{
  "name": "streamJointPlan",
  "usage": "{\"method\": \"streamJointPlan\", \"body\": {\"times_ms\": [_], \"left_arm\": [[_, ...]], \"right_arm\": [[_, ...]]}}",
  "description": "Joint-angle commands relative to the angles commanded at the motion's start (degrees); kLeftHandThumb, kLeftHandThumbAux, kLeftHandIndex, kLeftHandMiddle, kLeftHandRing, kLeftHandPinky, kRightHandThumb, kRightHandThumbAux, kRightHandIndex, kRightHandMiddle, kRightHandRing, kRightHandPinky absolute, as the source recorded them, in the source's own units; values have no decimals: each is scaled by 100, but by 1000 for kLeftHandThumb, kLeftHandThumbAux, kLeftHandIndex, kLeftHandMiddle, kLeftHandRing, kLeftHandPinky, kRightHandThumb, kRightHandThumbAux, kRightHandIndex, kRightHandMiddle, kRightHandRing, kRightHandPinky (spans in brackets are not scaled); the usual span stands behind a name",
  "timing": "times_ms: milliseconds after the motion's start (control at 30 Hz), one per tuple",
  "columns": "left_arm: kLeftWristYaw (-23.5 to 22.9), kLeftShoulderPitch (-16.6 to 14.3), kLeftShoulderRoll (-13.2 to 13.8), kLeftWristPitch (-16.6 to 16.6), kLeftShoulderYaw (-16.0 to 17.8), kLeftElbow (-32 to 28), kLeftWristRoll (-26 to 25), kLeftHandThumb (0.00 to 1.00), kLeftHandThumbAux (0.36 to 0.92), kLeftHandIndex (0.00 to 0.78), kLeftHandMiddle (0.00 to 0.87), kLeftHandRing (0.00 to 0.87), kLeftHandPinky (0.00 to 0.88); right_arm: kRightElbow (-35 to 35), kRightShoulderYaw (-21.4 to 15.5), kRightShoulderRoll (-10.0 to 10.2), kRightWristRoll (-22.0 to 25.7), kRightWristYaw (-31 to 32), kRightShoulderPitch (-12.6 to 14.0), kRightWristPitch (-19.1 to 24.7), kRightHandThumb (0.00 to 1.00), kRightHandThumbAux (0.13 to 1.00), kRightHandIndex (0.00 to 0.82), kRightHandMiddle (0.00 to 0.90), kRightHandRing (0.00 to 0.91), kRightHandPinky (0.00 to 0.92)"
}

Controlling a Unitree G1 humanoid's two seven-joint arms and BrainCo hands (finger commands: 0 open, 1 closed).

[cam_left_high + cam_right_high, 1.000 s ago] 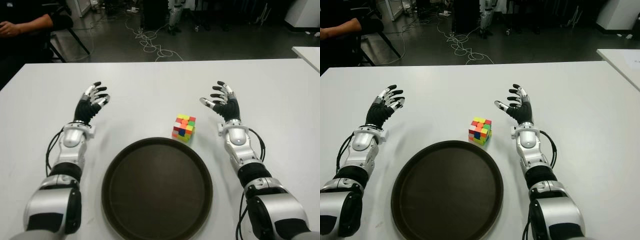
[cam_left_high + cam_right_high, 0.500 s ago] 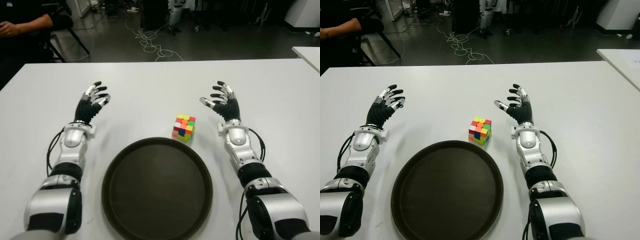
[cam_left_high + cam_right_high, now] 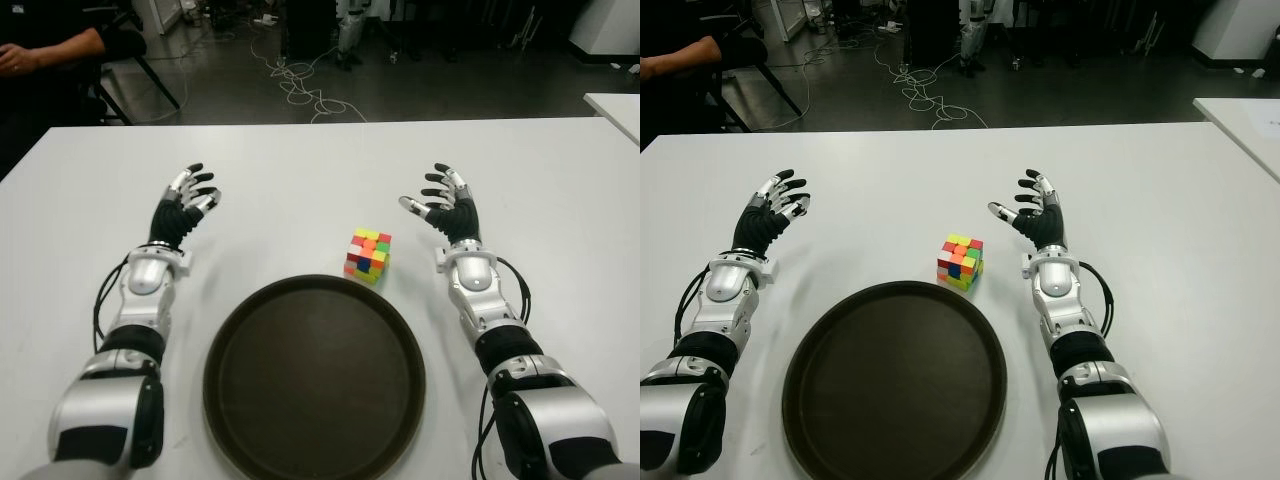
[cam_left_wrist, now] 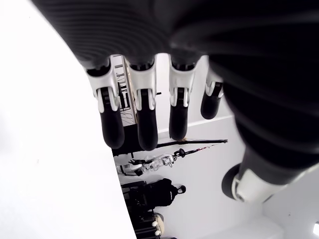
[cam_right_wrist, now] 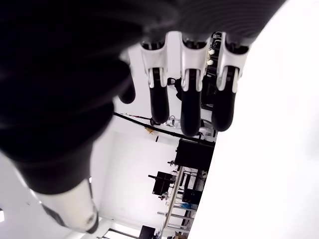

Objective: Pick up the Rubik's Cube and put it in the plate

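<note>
A scrambled Rubik's Cube (image 3: 368, 255) stands on the white table (image 3: 300, 170), just beyond the far right rim of a round dark brown plate (image 3: 314, 377). My right hand (image 3: 446, 207) hovers open to the right of the cube, fingers spread, a short gap between them. My left hand (image 3: 185, 200) is open too, well off to the left of the plate's far edge. Both wrist views show straight fingers (image 4: 142, 122) holding nothing. The plate has nothing in it.
A person's arm and hand (image 3: 40, 50) show at the far left beyond the table, beside a chair. Cables (image 3: 300, 85) lie on the dark floor behind. Another white table's corner (image 3: 615, 105) is at the right.
The right hand has not moved. Cube, plate and left hand stay where they were.
</note>
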Motion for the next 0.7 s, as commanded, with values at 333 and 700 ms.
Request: {"method": "streamJointPlan", "body": {"times_ms": [333,700], "left_arm": [[45,-9,-27,-2,-37,-2,15,161,625,109,200,223,269],[80,-20,-62,-11,-23,11,-3,184,639,113,204,222,268]], "right_arm": [[-70,-1,-27,13,46,47,31,148,804,180,244,283,342],[-35,-20,-50,31,93,49,-51,157,811,192,256,291,355]]}}
